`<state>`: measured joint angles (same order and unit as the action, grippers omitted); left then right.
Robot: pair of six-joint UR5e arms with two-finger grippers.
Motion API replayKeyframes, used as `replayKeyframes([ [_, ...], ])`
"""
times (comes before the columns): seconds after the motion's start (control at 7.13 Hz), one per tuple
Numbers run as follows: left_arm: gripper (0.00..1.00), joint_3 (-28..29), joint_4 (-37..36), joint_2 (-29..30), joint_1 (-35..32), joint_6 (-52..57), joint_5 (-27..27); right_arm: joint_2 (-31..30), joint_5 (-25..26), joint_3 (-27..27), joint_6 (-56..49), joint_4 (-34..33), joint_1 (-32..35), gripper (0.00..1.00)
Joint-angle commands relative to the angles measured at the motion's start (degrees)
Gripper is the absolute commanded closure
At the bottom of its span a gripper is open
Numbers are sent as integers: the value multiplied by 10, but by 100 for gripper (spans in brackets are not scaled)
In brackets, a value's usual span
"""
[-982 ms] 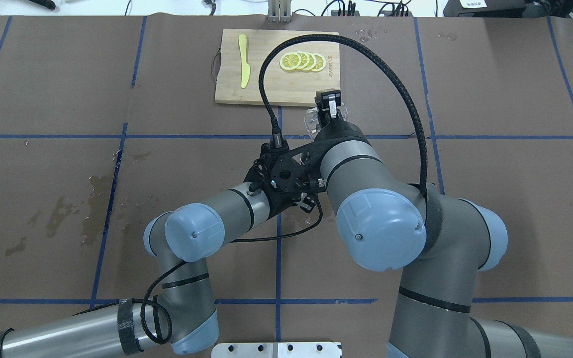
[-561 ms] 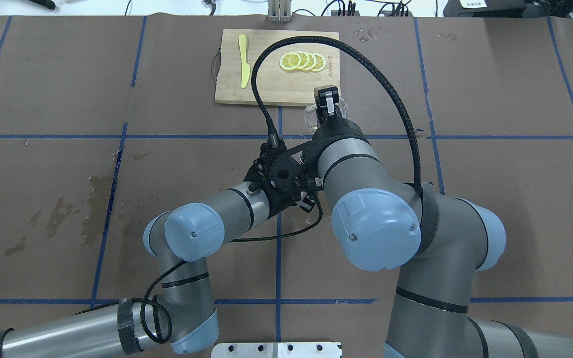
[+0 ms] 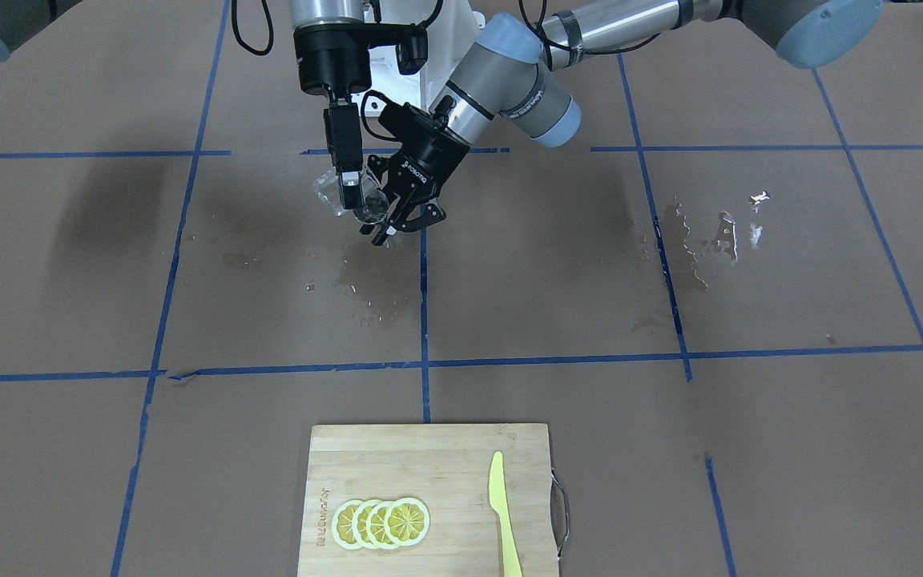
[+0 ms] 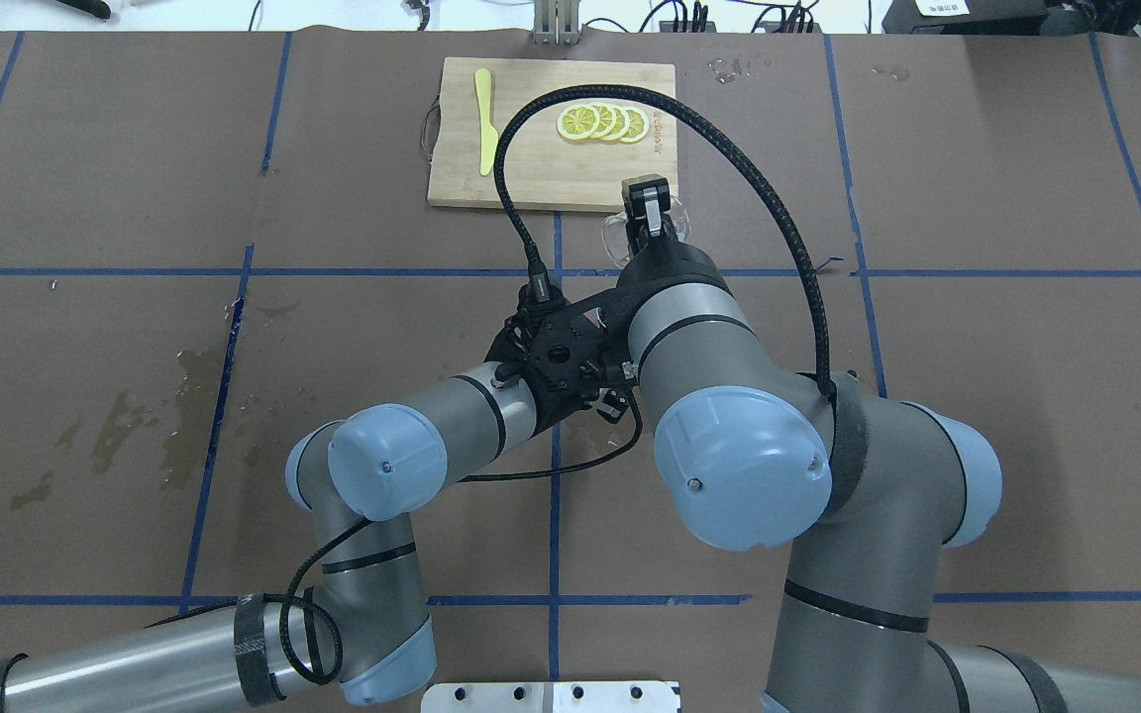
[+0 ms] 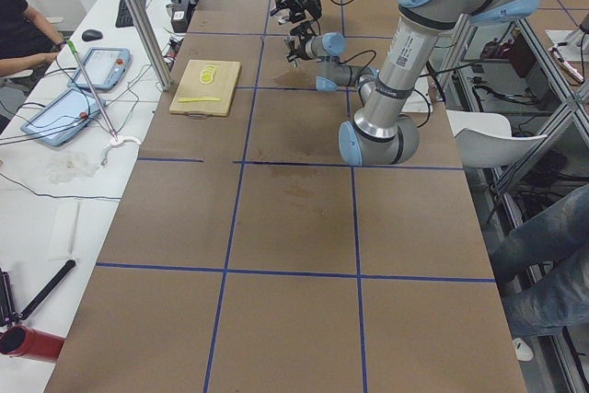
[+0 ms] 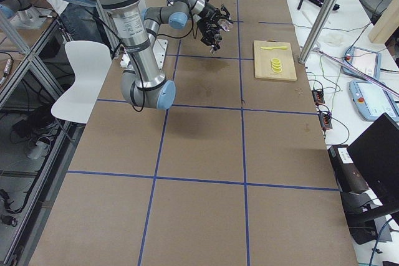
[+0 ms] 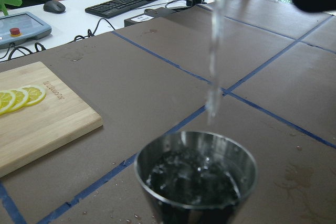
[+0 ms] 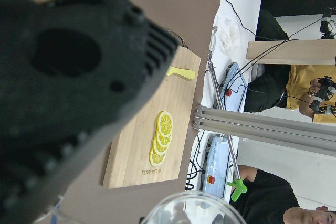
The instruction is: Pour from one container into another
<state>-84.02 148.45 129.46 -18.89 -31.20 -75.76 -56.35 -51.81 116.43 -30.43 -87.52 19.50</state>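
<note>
Hardly moved since before, the right gripper (image 3: pixel 347 186) clamps the tilted glass cup (image 3: pixel 329 193), water (image 7: pixel 213 61) falling into the jigger (image 7: pixel 195 174) below. Left gripper (image 3: pixel 396 218) seems clenched on it; the cutting board (image 3: pixel 445 465) lies well apart.

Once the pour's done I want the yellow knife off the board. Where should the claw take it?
Probably around its middle, from straight above. The yellow knife lies flat on the cutting board, its length running toward and away from the robot, so close across its narrow width. It lies apart from the lemon slices.
</note>
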Motion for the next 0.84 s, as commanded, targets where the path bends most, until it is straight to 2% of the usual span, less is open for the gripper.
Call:
replayKeyframes([
  [0.0,100,0,0,0,-1,0,0,-5,-2,-1,90,3,-3,100],
  [0.28,100,0,2,0,-3,0,0,-6,-4,5,141,4,-1,100],
  [0.7,100,-1,3,0,-7,-1,-1,-15,-14,5,210,39,18,100],
])
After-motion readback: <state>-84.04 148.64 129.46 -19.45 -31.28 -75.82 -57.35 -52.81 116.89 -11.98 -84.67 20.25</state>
